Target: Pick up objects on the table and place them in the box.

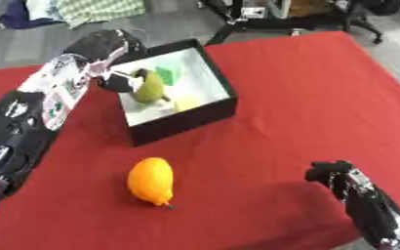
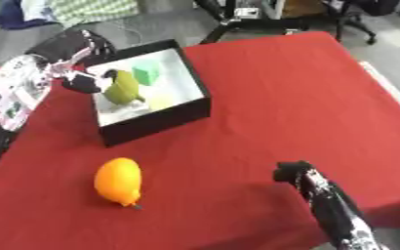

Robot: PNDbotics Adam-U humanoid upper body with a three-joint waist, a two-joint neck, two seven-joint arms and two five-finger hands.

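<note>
My right hand is nearest, low on the red table, well to the right of the box and nearer than it. It shows as a dark clump at the end of my black forearm; I cannot tell how its fingers are set.

To the left of that hand, just in front of the box, an orange fruit lies on the cloth — oval, with a small dark stem tip at its near end. Nothing touches it.

Beyond the orange fruit stands the box, black outside and white inside, open at the top, set at a slant on the table.

My left hand reaches over the box's left wall, fingers curled round an olive-green pear-shaped fruit — it is held above the white floor, at the left side of the box.

Inside the box, farther back, a green block sits near the far wall. A pale yellow thing lies on the floor to the right of the pear-shaped fruit; I cannot make out its shape.
</note>
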